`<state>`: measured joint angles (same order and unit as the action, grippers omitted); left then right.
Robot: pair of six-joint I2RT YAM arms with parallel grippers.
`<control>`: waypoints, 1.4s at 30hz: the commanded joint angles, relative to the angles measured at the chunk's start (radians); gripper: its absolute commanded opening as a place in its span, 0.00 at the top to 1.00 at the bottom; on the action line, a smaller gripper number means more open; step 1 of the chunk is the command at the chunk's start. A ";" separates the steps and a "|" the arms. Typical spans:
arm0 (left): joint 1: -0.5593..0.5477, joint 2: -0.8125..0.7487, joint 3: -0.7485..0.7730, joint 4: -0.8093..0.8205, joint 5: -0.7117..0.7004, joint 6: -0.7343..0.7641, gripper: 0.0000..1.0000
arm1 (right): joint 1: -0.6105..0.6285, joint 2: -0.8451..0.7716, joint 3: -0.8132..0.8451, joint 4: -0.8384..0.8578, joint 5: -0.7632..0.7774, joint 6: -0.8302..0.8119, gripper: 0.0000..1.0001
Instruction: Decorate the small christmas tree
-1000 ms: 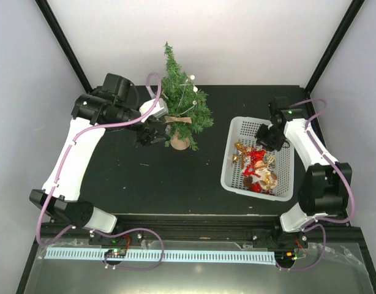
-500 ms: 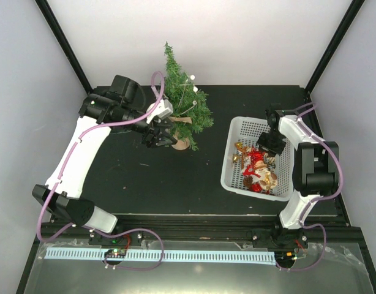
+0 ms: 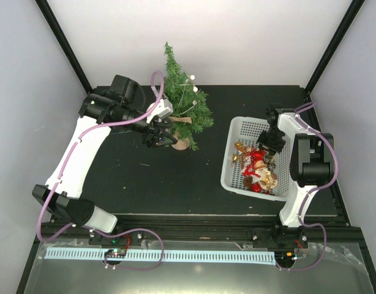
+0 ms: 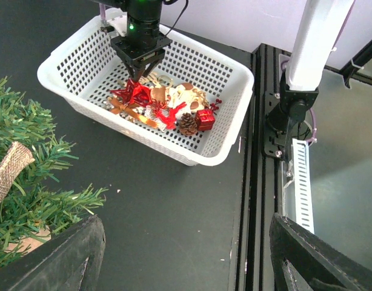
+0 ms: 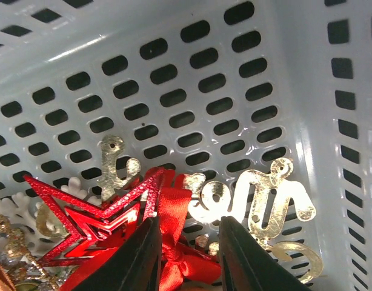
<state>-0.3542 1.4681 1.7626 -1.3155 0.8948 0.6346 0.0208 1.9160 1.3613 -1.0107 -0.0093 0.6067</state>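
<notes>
Tabletop (image 3: 133,177) black, matte; small christmas tree (image 3: 187,105) standing; walls (image 3: 237,37) white.

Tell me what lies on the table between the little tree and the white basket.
Nothing: the top view shows only bare black table between the tree and the basket, and the left wrist view agrees.

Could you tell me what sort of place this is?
Probably a robot lab test cell: two robot arms at a black table, enclosed by plain white walls and black frame posts.
</notes>
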 commanded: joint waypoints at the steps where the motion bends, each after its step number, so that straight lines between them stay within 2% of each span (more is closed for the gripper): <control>1: -0.003 0.000 -0.008 0.012 0.028 -0.001 0.25 | -0.004 0.000 0.028 0.017 -0.004 0.002 0.70; 14: -0.003 0.003 -0.017 0.009 0.030 0.000 0.25 | -0.004 0.028 0.005 0.068 -0.066 0.006 0.70; 19: -0.003 0.003 -0.013 0.009 0.030 0.000 0.25 | -0.004 0.032 -0.010 0.075 -0.076 0.007 0.76; 23: -0.004 0.006 -0.012 0.009 0.035 -0.001 0.25 | -0.004 0.023 -0.023 0.077 -0.071 0.002 0.88; 26: -0.005 0.007 -0.009 0.009 0.036 0.000 0.25 | -0.004 0.019 -0.034 0.077 -0.076 0.002 0.90; 30: -0.006 0.008 -0.011 0.010 0.040 0.000 0.25 | -0.004 0.002 -0.052 0.082 -0.074 0.000 0.99; 42: -0.015 0.026 0.022 0.015 0.029 -0.009 0.25 | -0.005 -0.172 0.005 -0.003 -0.038 -0.038 0.99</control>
<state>-0.3595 1.4746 1.7462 -1.3117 0.9001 0.6312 0.0208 1.8435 1.3205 -0.9665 -0.0757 0.5968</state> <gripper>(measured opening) 0.751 0.014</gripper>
